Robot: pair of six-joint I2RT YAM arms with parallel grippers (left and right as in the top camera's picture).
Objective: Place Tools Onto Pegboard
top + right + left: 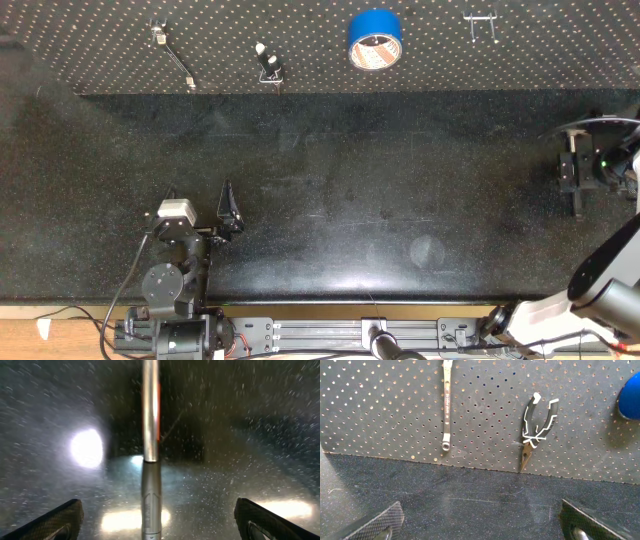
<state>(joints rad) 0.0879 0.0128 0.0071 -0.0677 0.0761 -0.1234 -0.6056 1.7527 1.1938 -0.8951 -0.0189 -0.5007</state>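
Dim overhead light; the surface (225, 460) threw hot glare patches in right wrist view; pegboard (380, 410) shadows were soft.

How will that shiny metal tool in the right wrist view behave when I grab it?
The metal tool looks rigid, so it probably won't flex. Its round, polished shaft may roll on the black table if nudged sideways, and could slip when pinched. Being long and slim, it will likely tilt if gripped far from its middle.
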